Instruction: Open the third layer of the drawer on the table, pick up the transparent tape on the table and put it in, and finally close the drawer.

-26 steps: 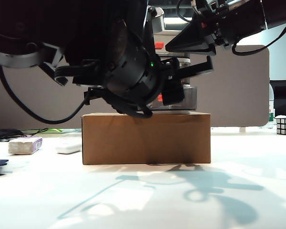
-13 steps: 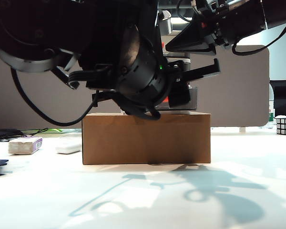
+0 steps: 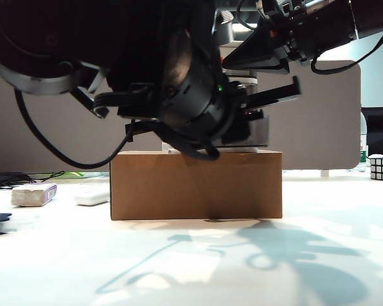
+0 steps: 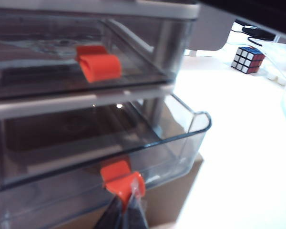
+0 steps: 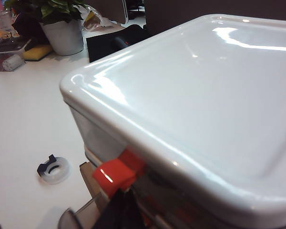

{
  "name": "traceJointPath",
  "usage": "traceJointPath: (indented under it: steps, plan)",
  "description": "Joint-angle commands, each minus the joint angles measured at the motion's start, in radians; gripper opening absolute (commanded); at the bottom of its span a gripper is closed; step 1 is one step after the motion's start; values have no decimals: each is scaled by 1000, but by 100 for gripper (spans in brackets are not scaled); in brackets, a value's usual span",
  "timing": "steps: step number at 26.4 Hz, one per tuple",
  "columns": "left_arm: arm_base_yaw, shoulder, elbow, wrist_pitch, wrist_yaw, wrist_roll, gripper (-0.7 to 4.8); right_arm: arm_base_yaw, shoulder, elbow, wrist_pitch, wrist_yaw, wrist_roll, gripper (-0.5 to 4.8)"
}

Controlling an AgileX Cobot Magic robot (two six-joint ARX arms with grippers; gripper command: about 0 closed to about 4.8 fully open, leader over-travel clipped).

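My left claw (image 4: 126, 210) is clenching the red-orange handle (image 4: 120, 177) of the third layer (image 4: 148, 152), the lowest smoky drawer, which is sticking partway out of the drawer (image 4: 176, 43) unit. Only the dark fingertips (image 4: 115, 215) are showing, cut off by the picture's edge. The drawer above is sitting closed, its own red handle (image 4: 99, 64) facing out.

My right claw (image 5: 118, 210) is hanging just beside the unit's top corner, close to another red handle (image 5: 117, 174); its dark tips are too cropped for me to tell whether they are gripping anything.

From the outside camera, my left arm (image 3: 179, 89) is filling the upper picture and hiding most of the unit, which is standing on a brown cardboard box (image 3: 196, 185).

The transparent tape (image 3: 1, 222) is lying on the white worktop (image 3: 242, 268), well apart to the left, its dark clip showing, its clear ring faint. Behind it are lying a purple-labelled block (image 3: 33, 194) and a white bar (image 3: 91, 197). A puzzle cube (image 3: 382, 167) is sitting far right.
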Motion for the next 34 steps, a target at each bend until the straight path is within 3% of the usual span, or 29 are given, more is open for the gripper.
traceJointPath:
  steps: [1, 3, 15, 20, 22, 27, 31, 34]
  plan:
    - [-38, -4, 4, 2, -8, 1, -6, 2, -3, 6, 10, -2, -3, -5]
    - [-61, -4, 4, 1, -58, 1, -6, 2, -3, 6, 10, -3, -3, -5]
    - [-142, -4, 3, -16, -101, 1, -6, 2, -3, 6, 10, -3, -5, -5]
    - [-183, -34, 0, -64, -236, 128, -6, 2, -3, 6, 6, -3, -8, -5]
    - [-188, -75, -12, -100, -238, 172, -6, 2, -3, 6, -2, -3, -8, -5]
    - [-163, -383, -182, -212, -203, 184, -6, 0, -3, 6, -42, -3, -18, -5]
    - [-23, -647, -309, -467, 62, 155, -6, -2, -5, 6, -45, -26, -18, -5]
    - [147, -787, -329, -675, 341, 130, -6, -2, -13, 6, -55, -26, -18, -5]
